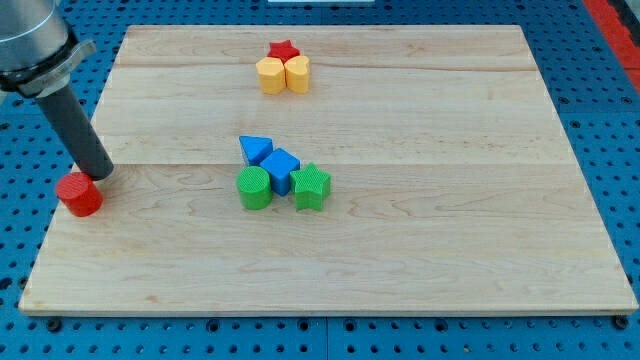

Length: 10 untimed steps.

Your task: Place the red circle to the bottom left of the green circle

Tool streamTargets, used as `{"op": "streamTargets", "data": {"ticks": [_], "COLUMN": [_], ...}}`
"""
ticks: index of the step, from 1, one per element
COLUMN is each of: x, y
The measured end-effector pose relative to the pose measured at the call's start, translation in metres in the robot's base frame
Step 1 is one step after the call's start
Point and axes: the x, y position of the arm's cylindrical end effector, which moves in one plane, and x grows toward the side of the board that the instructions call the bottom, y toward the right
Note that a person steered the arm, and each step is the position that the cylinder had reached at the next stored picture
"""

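Observation:
The red circle (pixel 79 193) lies near the board's left edge, at mid height. My tip (pixel 99 174) rests just to its upper right, touching or nearly touching it. The green circle (pixel 254 187) stands near the board's middle, far to the right of the red circle. It is in a cluster with a blue cube (pixel 281 168), a blue triangle (pixel 255 150) and a green star (pixel 311 186).
A red star (pixel 284 50), a yellow hexagon (pixel 271 75) and a yellow heart-like block (pixel 296 73) sit together near the view's top. The wooden board (pixel 450 200) lies on a blue perforated table. The arm's body fills the view's top left.

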Motion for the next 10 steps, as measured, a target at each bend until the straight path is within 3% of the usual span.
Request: {"op": "streamTargets", "data": {"ticks": [2, 3, 5, 7, 8, 10], "x": [-0.002, 0.017, 0.038, 0.078, 0.087, 0.063], "y": [-0.047, -0.044, 0.023, 0.028, 0.060, 0.149]}}
